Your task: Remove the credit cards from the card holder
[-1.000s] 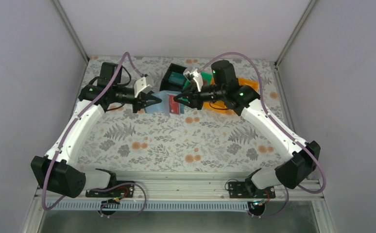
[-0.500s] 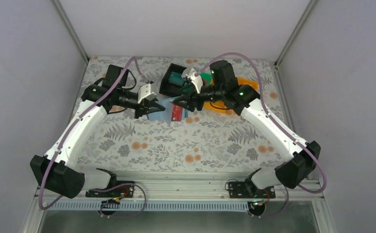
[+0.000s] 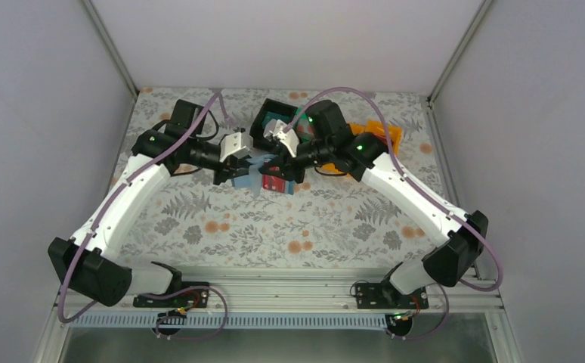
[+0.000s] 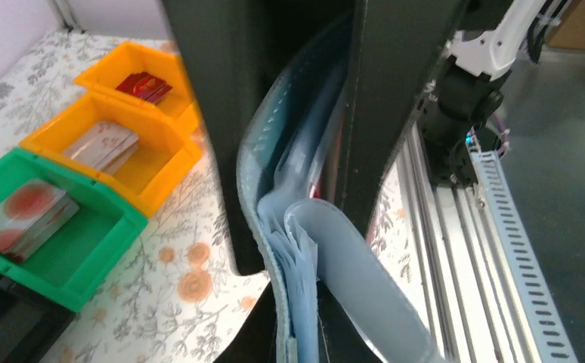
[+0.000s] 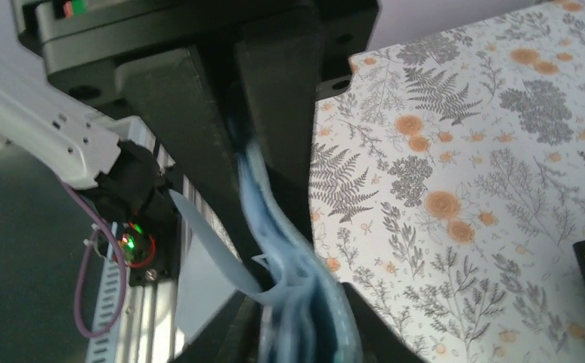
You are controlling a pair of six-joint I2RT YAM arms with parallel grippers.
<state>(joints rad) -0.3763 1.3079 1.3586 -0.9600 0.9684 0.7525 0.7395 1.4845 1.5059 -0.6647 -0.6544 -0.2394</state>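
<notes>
Floral bench (image 3: pixel 312 219): left pincer (image 3: pixel 239 168) and right pincer (image 3: pixel 283 168) each pinched a flap of the soft blue bifold card holder (image 4: pixel 304 249) between them. Red flat card (image 3: pixel 273 182) by right pincer seemed still pocketed; extraction pending.

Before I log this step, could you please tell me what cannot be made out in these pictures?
Top view: the left gripper and right gripper cover most of the card holder; its pockets are hidden.
Top view: the red card is too small to tell whether it sits in a pocket.
Left wrist: the fingers hide its inside; only an edge shows.
Right wrist: it is blurred and cut off by the bottom edge.
</notes>
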